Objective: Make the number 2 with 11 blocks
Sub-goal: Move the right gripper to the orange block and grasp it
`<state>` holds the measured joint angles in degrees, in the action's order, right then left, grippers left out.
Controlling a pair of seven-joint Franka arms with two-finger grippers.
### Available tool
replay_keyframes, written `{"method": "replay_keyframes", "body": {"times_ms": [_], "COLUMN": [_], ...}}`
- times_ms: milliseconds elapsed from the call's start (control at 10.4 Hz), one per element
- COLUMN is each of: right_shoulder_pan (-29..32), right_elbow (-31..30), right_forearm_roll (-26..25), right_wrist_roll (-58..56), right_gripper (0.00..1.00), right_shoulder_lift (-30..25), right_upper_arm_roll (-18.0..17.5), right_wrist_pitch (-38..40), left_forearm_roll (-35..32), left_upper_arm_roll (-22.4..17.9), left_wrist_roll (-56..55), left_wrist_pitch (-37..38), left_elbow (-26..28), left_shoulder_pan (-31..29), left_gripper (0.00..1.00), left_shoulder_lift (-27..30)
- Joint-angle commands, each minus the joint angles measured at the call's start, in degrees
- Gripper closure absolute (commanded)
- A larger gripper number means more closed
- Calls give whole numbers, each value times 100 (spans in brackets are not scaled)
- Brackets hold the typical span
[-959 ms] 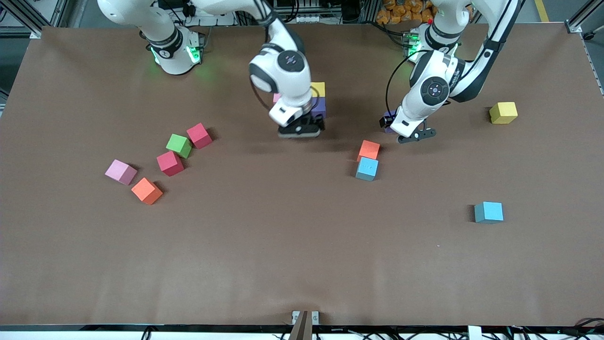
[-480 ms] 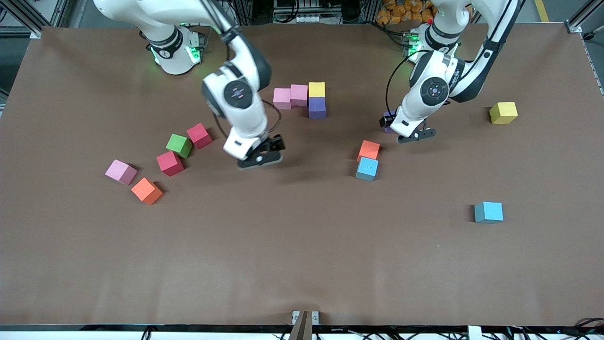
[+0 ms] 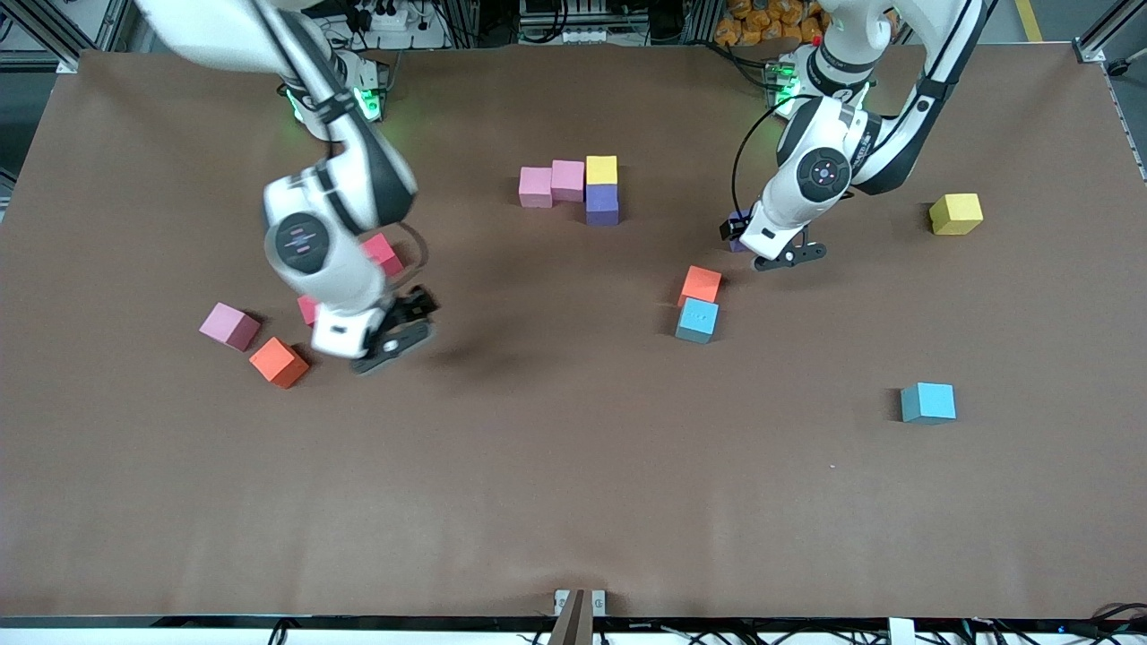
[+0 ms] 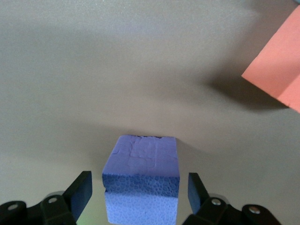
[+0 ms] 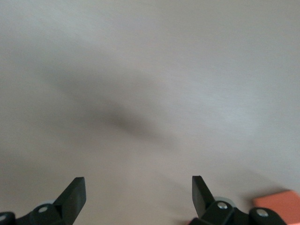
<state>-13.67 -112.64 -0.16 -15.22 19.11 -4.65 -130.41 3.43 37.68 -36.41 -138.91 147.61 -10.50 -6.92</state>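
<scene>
Left gripper [image 3: 781, 257] sits low at the left arm's end of the table, fingers apart, and the purple block [image 4: 140, 187] lies right between them on the table [image 3: 573, 502], a gap showing on each side, so nothing is clamped. Right gripper [image 3: 392, 333] hangs with its fingers spread and empty over bare table, just beside the orange block [image 3: 279, 362] at the right arm's end. The count: three pink blocks [image 3: 536, 186] [image 3: 567, 179] [image 3: 229, 325], two purple, two yellow, two orange, two light blue, two red. A second purple block [image 3: 602, 204] touches a yellow block [image 3: 601, 168] and one of the pinks. The right arm covers much of both red blocks [image 3: 383, 253] [image 3: 307, 309]. Another orange block [image 3: 700, 285] and a light blue block [image 3: 697, 320] lie near the left gripper, nearer the front camera.
</scene>
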Motion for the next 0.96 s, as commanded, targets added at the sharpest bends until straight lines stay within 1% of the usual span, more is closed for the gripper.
{"method": "replay_keyframes", "body": {"times_ms": [0, 192, 288, 384, 480, 576, 672, 863], "right_shoulder_pan": [626, 1171, 1391, 1559, 1708, 1831, 1928, 2070], "right_elbow": [-162, -171, -188, -189, -189, -189, -206, -206], "right_forearm_roll": [-28, -28, -28, -28, -28, -37, -37, -28], "right_wrist_roll": [-752, -1569, -1807, -2088, -2291, -2441, -2651, -2864], "right_gripper": [0, 0, 0, 0, 0, 0, 0, 0], "right_shoulder_lift": [-232, -189, -154, -119, -23, 83, 162, 382], "right_upper_arm_roll": [-150, -142, -133, -133, -124, -124, -124, -124], "right_wrist_pitch": [191, 200, 200, 183, 148, 95, -44, -160], "left_forearm_roll": [96, 96, 96, 96, 96, 87, 78, 70], "left_upper_arm_roll": [64, 64, 64, 64, 64, 64, 64, 64], "left_wrist_roll": [116, 116, 116, 116, 116, 116, 116, 125], "left_wrist_pitch": [-75, -75, -75, -75, -75, -75, -75, -40], "left_elbow": [101, 101, 101, 101, 92, 92, 83, 48], "left_shoulder_pan": [-57, -57, -57, -57, -57, -57, -57, -48], "left_gripper": [9, 11, 15, 15, 21, 22, 40, 87], "left_shoulder_lift": [24, -10, -28, -55, -98, -151, -178, -152]}}
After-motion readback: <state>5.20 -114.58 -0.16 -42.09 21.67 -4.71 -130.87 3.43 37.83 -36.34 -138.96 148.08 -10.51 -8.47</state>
